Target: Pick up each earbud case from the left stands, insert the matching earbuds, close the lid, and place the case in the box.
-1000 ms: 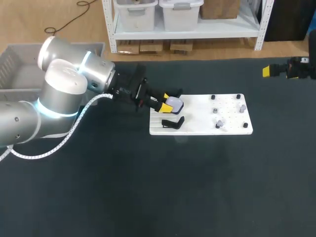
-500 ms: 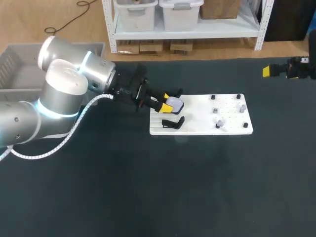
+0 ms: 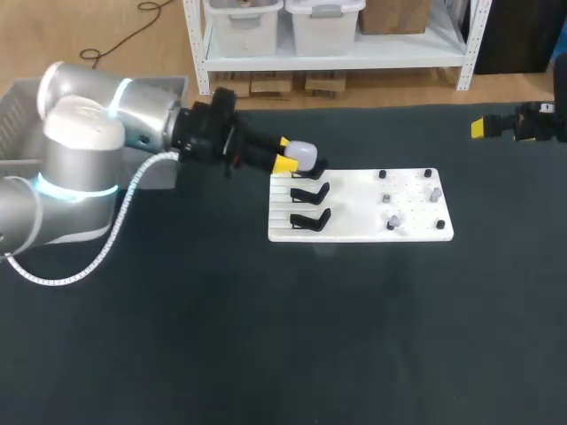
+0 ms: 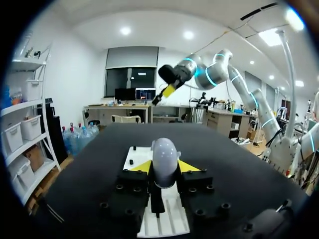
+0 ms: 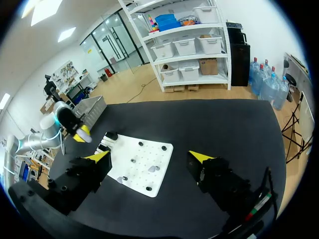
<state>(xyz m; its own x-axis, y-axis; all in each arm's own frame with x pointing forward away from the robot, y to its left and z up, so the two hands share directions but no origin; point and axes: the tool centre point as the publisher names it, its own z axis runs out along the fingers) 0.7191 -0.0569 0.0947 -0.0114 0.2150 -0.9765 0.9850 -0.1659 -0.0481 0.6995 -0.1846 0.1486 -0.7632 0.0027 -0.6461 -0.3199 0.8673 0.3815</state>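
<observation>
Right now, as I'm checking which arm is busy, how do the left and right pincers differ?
The left pincer is shut on the earbud case; the right pincer is open and empty. The left pincer is close by the white board; the right pincer is well away from it. Both have yellow tips.

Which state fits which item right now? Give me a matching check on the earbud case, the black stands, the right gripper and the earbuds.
Things:
1. earbud case
2. three black stands
3. right gripper
4. earbuds

States:
A. open, holding nothing
B. on the right part of the white board
C. empty, on the board's left part
D. clamped in the left gripper, held clear of the stands

Pairs: 1-D, 2-C, 3-A, 4-B
</observation>
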